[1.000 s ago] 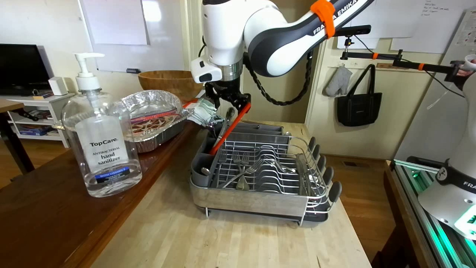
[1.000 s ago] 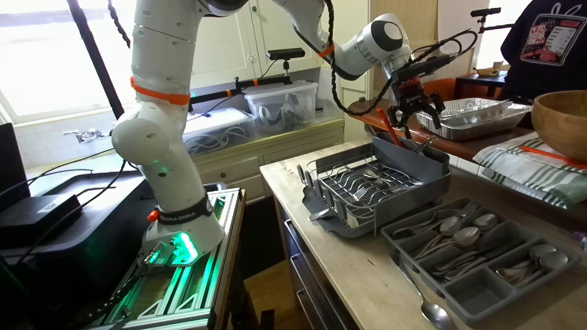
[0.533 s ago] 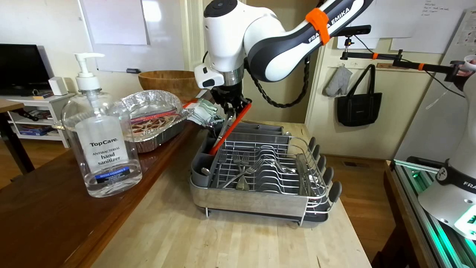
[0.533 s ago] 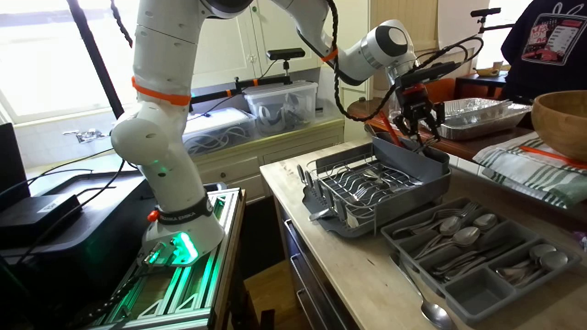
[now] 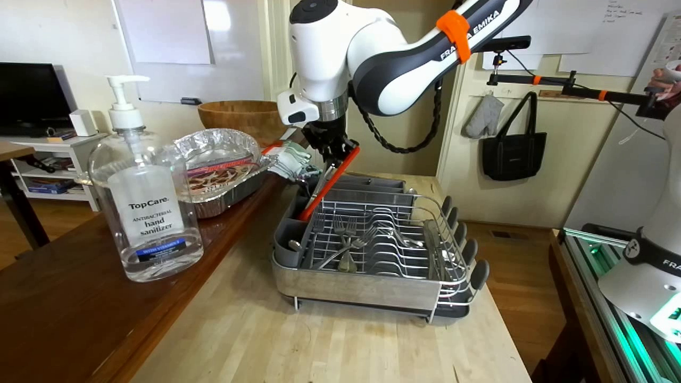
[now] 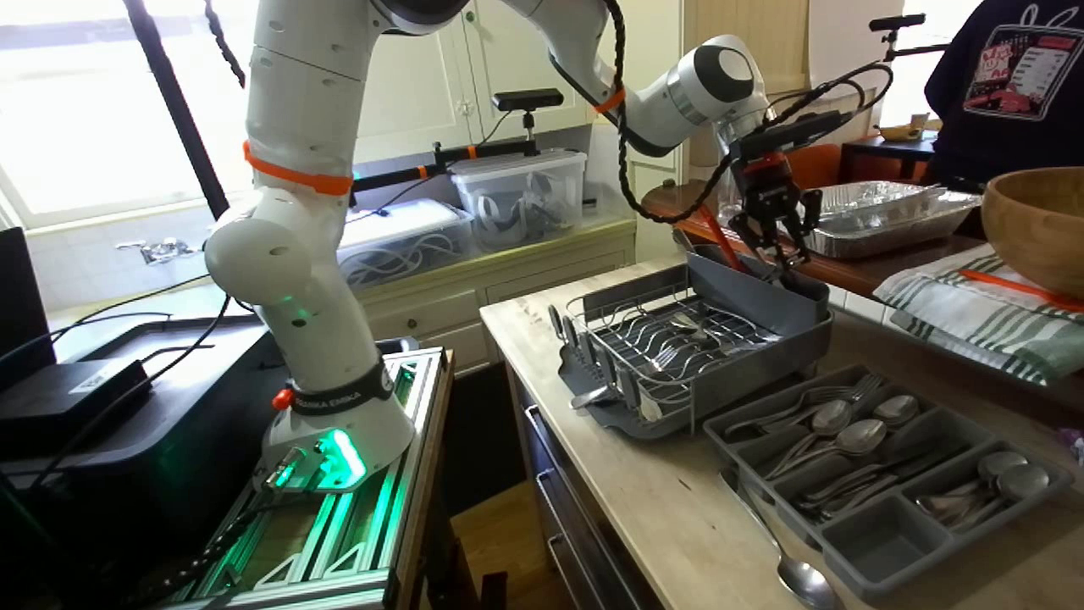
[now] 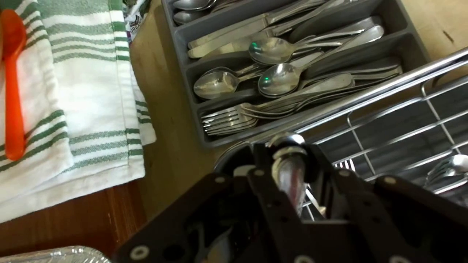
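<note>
My gripper has its fingers drawn in on both sides of a shiny metal utensil with a rounded top, standing in the grey utensil holder of the dish rack. The utensil's lower part is hidden inside the holder. In both exterior views the gripper is low over that holder, pointing down. Leaning close beside it is a red-handled utensil, which partly covers the gripper from that side. Several forks and other cutlery lie on the rack's wires.
A grey cutlery tray full of silverware is beside the rack, with a loose spoon next to it. Around are a striped towel with an orange spoon, a wooden bowl, a foil pan and a sanitizer bottle.
The gripper came down to the holder and turned slightly. Its wide-spread jaws drew together around the metal utensil, which shifted a little. The red-handled utensil stayed about where it was.
</note>
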{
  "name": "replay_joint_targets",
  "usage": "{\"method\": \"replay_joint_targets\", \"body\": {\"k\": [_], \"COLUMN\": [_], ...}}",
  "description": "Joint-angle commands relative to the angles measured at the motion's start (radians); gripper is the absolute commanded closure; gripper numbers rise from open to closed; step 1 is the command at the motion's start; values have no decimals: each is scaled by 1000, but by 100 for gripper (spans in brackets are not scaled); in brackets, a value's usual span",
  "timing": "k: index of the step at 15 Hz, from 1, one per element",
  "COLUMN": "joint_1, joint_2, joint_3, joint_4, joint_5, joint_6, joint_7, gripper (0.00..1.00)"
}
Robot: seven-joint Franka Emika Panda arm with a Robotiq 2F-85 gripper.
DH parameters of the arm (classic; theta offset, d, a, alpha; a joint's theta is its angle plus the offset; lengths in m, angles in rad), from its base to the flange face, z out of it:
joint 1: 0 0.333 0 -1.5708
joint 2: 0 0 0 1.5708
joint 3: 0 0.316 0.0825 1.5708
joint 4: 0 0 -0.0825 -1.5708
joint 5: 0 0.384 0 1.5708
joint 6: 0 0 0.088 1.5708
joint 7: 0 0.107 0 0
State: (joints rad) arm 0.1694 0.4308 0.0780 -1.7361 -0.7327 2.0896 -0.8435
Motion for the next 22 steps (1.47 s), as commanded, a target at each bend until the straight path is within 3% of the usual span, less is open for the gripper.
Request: {"method": "replay_joint_targets", "body": {"k": [1,12,22], "joint_1": [-20,-70,-166], "joint_2": [-21,-116,-164], "joint_3": [17,17,-2], "joint_4": [27,158,252], "joint_5": [58,313,552], "joint_6": [-74,-208,-268], "joint_7": [10,-52,-166], "gripper": [93,93,93]}}
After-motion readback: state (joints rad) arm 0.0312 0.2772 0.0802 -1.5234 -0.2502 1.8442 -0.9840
